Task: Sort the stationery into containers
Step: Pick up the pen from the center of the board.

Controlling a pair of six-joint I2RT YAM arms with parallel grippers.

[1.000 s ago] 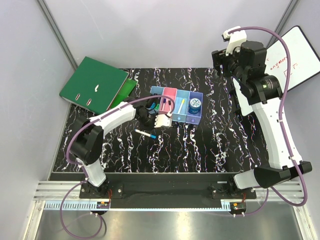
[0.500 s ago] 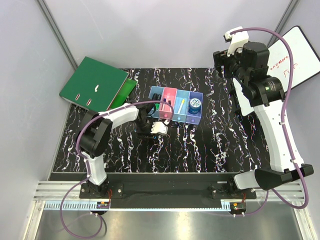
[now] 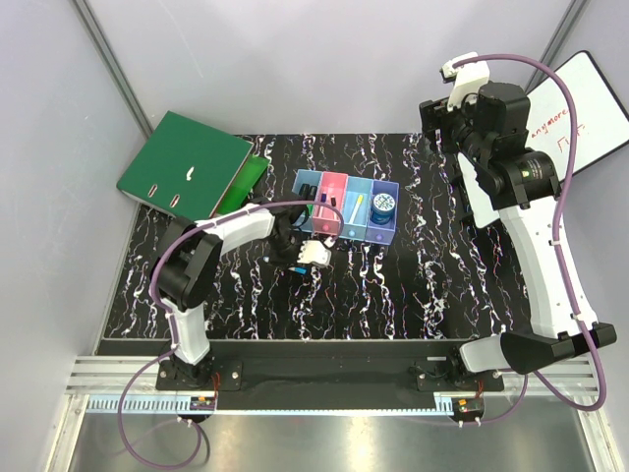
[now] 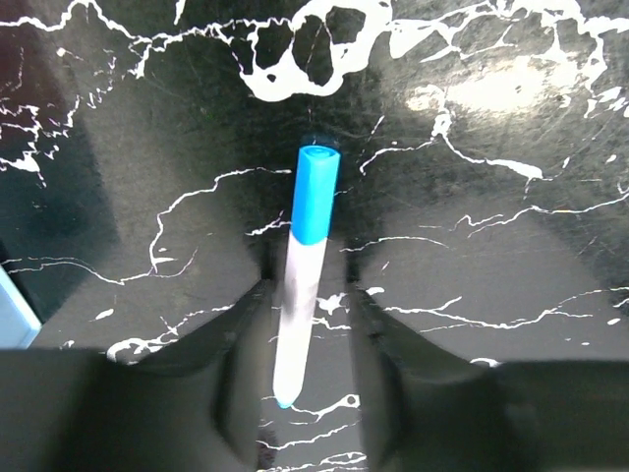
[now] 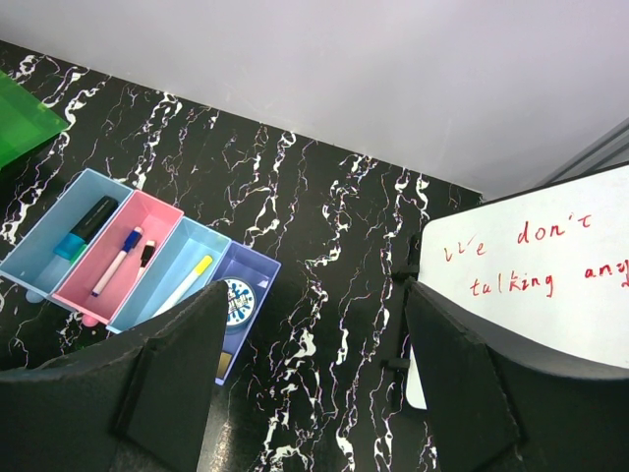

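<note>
A white pen with a blue cap [image 4: 301, 295] lies flat on the black marbled table. My left gripper [image 4: 308, 287] is down over it, open, one finger on each side; the left finger is close against the barrel and a gap shows on the right. From above, the left gripper [image 3: 301, 256] sits just in front of the containers [image 3: 349, 221] and hides part of the pen. The bins [image 5: 59, 295] hold a dark green marker [image 5: 86, 224], a blue-capped pen [image 5: 118, 262], a yellow-capped marker [image 5: 186, 285] and the round blue tin [image 5: 236, 303]. My right gripper [image 5: 314, 295] hangs open and empty, high at the back right.
A large green ring binder [image 3: 182, 162] lies at the back left of the table. A whiteboard with red writing [image 5: 531, 285] leans at the right edge, close beside the right arm. Grey walls close in the left, back and right.
My left gripper came down and forward from the bins onto the pen on the table, opened wide, then narrowed around the barrel. The right arm barely shifted.
</note>
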